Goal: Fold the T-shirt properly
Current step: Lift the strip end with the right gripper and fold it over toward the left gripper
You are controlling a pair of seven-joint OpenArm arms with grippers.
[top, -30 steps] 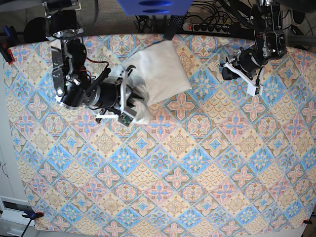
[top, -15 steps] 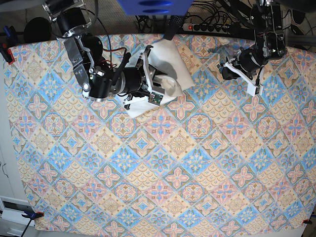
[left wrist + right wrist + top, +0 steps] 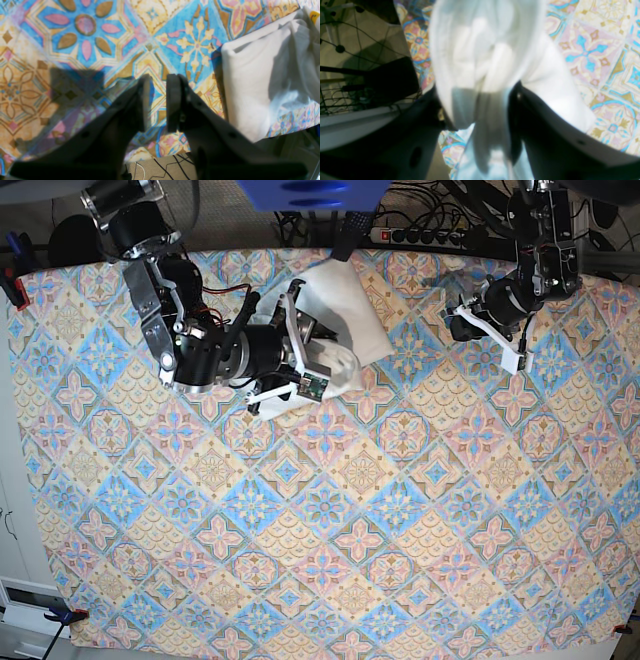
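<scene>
The white T-shirt [image 3: 345,310] lies as a folded bundle at the back of the table; its print is hidden. My right gripper [image 3: 325,358] is part open around a bunched fold at the T-shirt's near-left edge. In the right wrist view white cloth [image 3: 482,62] fills the space between the dark fingers [image 3: 535,120] of the gripper [image 3: 482,112]. My left gripper [image 3: 462,325] hovers to the right of the T-shirt, apart from it. In the left wrist view it [image 3: 159,100] is shut and empty above the tablecloth, with the T-shirt [image 3: 250,82] at the right.
The patterned tablecloth [image 3: 400,480] covers the whole table. A power strip [image 3: 420,235] and cables lie behind the back edge. A blue object [image 3: 310,192] hangs at the top centre. Floor and wires show past the table's edge [image 3: 160,167].
My right gripper has carried the T-shirt's near-left part up and to the right, onto the rest of the bundle. The left arm has not moved.
</scene>
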